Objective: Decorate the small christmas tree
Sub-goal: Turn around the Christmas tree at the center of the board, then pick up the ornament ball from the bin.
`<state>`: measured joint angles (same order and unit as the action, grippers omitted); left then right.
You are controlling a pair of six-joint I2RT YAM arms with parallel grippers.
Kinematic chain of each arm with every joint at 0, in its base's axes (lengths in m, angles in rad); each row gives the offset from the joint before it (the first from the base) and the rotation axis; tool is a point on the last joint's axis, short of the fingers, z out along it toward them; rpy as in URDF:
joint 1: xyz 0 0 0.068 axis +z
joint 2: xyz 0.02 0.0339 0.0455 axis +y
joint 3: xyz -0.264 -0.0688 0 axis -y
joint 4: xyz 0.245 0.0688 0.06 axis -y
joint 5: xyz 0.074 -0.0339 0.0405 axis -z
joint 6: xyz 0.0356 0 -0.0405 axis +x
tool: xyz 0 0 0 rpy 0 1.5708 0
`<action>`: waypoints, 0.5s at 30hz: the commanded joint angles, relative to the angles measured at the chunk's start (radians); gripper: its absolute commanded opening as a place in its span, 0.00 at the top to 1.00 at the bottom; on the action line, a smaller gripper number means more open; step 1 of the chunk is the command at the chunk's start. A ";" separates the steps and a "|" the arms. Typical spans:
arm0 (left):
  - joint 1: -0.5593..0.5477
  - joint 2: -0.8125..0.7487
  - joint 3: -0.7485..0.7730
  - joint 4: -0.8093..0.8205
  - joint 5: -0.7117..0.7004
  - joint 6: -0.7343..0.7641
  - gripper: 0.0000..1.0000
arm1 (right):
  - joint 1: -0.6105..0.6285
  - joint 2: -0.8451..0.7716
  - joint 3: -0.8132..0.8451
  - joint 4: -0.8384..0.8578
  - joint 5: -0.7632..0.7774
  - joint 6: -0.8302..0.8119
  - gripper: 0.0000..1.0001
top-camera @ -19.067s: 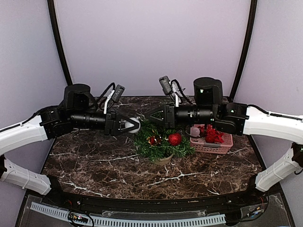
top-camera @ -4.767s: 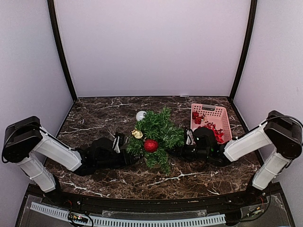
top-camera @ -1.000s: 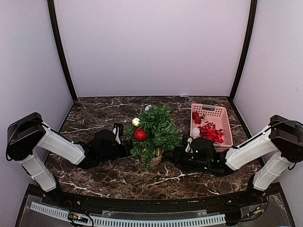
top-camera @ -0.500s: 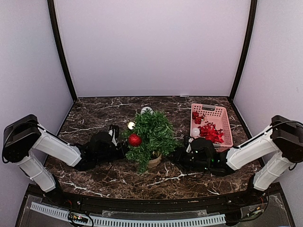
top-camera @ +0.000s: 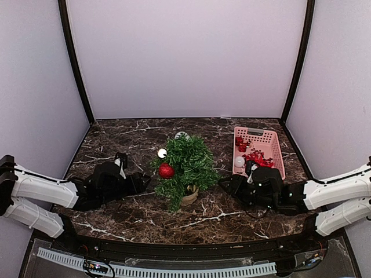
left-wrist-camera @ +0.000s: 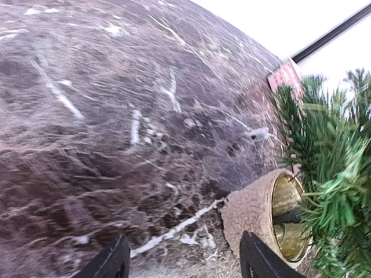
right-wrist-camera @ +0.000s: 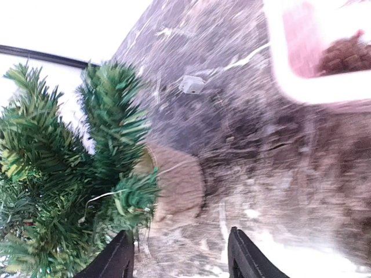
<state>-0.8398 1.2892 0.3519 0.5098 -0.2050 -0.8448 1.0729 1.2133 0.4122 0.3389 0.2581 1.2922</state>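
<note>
The small christmas tree (top-camera: 186,165) stands upright on its round tan base (top-camera: 189,197) mid-table, with a red ball (top-camera: 166,171) and a small pale bauble (top-camera: 162,153) on its left side. My left gripper (top-camera: 144,183) lies low to the left of the tree, open and empty. In the left wrist view its gripper (left-wrist-camera: 185,265) frames bare table, and the base (left-wrist-camera: 255,211) sits just ahead to the right. My right gripper (top-camera: 224,184) is low on the tree's right, also open and apart from it. In its wrist view, that gripper (right-wrist-camera: 179,260) faces the base (right-wrist-camera: 177,188).
A pink basket (top-camera: 269,139) of red ornaments stands at the back right, and its rim (right-wrist-camera: 313,87) shows in the right wrist view. A white ball (top-camera: 181,134) lies in the basket. A small white clip (right-wrist-camera: 191,85) lies on the marble table (top-camera: 116,145).
Both grippers have opened and drawn back from the tree's base, left arm leftward, right arm rightward. The tree still stands upright on its base.
</note>
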 commanded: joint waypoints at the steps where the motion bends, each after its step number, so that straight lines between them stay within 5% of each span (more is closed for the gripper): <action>1: 0.049 -0.137 -0.008 -0.187 -0.016 0.025 0.30 | 0.005 -0.120 -0.005 -0.215 0.137 -0.054 0.42; 7: 0.167 -0.296 0.098 -0.447 0.088 0.149 0.21 | -0.063 -0.252 0.115 -0.484 0.211 -0.225 0.39; 15: 0.371 -0.313 0.346 -0.701 0.361 0.368 0.18 | -0.342 -0.273 0.354 -0.731 0.093 -0.552 0.42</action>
<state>-0.5343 0.9718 0.5945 -0.0315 -0.0147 -0.6262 0.8257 0.9371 0.6548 -0.2485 0.3901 0.9451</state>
